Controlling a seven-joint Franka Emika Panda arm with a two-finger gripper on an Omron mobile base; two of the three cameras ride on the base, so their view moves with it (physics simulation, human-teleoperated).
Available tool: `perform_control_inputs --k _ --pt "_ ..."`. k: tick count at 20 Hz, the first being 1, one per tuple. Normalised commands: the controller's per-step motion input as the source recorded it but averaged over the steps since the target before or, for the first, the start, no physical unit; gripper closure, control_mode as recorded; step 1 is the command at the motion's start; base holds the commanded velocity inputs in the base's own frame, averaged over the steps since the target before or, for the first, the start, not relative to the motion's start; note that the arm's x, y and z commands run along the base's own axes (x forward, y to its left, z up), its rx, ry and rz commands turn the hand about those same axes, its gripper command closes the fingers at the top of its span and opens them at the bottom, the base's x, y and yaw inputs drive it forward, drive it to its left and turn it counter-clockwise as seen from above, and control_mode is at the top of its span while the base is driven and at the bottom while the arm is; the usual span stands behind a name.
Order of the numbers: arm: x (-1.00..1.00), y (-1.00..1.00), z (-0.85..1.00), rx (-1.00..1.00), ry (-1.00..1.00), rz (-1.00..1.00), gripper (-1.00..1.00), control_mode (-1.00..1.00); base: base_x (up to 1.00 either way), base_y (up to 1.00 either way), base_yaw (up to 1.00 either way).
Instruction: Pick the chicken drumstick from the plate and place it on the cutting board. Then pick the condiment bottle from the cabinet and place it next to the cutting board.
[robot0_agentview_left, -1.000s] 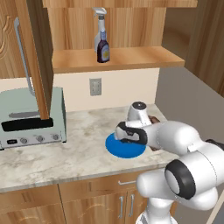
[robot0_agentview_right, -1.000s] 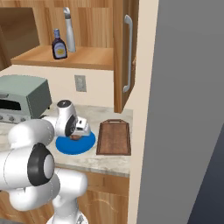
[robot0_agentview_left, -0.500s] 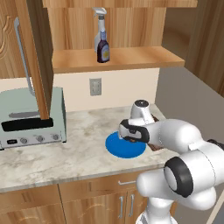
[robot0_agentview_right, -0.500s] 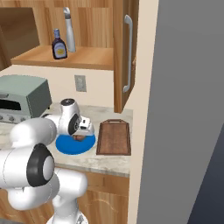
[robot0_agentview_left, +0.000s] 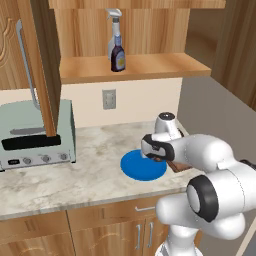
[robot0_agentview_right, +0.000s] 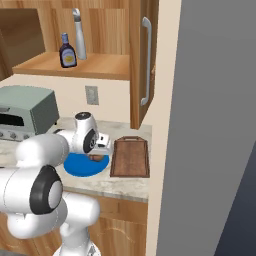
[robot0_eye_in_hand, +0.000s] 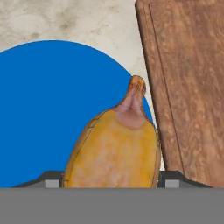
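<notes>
Chicken drumstick (robot0_eye_in_hand: 114, 151) sits betw. the gripper (robot0_agentview_right: 102, 145) fingers, gripper grasping it low over the plate (robot0_eye_in_hand: 43, 109) edge, cutting board (robot0_agentview_right: 130, 156) at 3 o'clock, ready for transfer.

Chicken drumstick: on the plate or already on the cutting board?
Neither. The chicken drumstick is held just over the blue plate's edge beside the cutting board, bone end poking just past the rim, between the end effector's fingertips.
</notes>
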Motion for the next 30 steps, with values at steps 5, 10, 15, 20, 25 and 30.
perform_control_inputs --k 5,10,15,20,25,30 --pt "0.01 -0.30 0.00 -0.02 0.00 -0.02 1.00 -1.00 0.00 0.00 0.00" --pt "0.03 -0.30 0.00 -0.01 0.00 -0.02 1.00 -1.00 0.00 0.00 0.00" --pt "0.02 -0.32 0.00 0.00 0.00 -0.01 1.00 -1.00 0.00 0.00 0.00" --pt "0.01 -0.30 -0.01 0.00 0.00 0.00 1.00 -1.00 0.00 0.00 0.00" --pt "0.04 -0.26 -0.05 0.00 0.00 0.00 1.00 -1.00 0.00 0.00 0.00" --pt "0.13 -0.16 -0.09 0.00 0.00 0.00 1.00 -1.00 0.00 0.00 0.00"
